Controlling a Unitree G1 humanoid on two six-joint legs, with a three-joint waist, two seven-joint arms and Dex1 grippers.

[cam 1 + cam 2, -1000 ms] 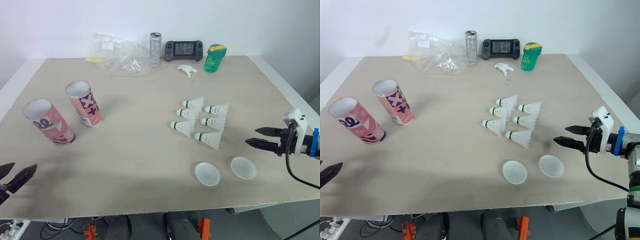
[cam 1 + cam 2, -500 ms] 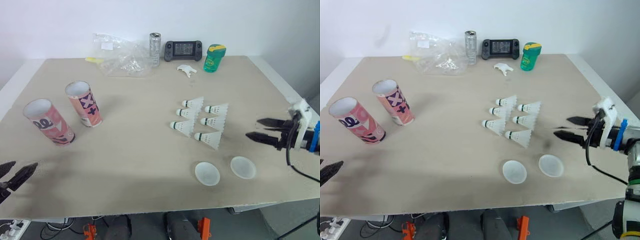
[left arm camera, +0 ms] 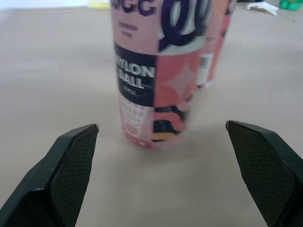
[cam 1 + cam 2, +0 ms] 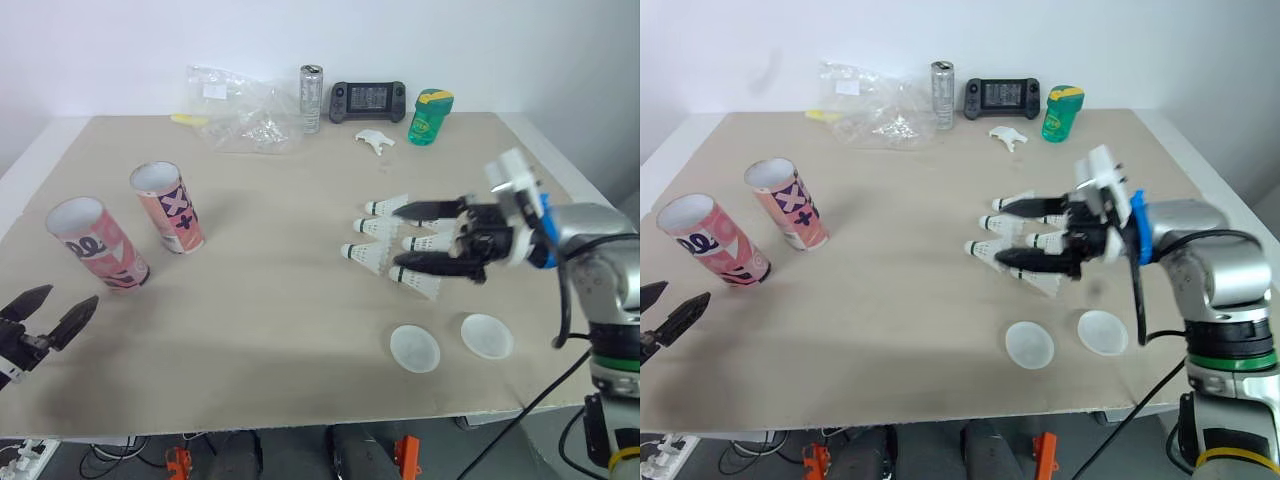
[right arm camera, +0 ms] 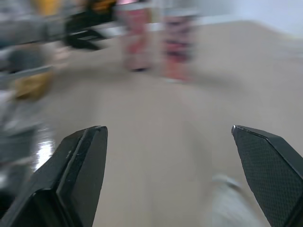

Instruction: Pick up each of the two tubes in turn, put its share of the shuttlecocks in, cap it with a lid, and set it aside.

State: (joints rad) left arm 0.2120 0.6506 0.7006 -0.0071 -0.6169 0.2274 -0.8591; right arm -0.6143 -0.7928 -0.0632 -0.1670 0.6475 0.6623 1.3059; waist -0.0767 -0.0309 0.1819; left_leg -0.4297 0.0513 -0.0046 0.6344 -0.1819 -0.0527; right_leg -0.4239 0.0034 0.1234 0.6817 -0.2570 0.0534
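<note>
**Change of state.** We note that the right gripper (image 4: 396, 235) has left the right edge of the frame, where it sat half a second ago. It now hangs over the shuttlecocks (image 4: 365, 253) at centre right. Its fingers are spread wide and nothing is between them. One finger lies along the upper row of the cluster and the other along the lowest shuttlecock.

The left gripper (image 4: 72, 295) has risen a little from the lower left corner toward the nearer tube (image 4: 97, 243). Its fingers are also spread and empty. In the left wrist view this tube (image 3: 156, 71) stands ahead, framed between the two fingers and not yet touched.

**Unchanged items.** Both the nearer tube and the second tube (image 4: 168, 207) stand open-topped at the left of the table (image 4: 280, 300). All six shuttlecocks remain in their two rows. The two lids (image 4: 414, 347) lie flat below them, at lower centre right.

**Meaning for the task.** We judge that no share has been loaded and no tube capped. Both arms appear to be starting first grasps, right on a shuttlecock and left on the nearer tube.
</note>
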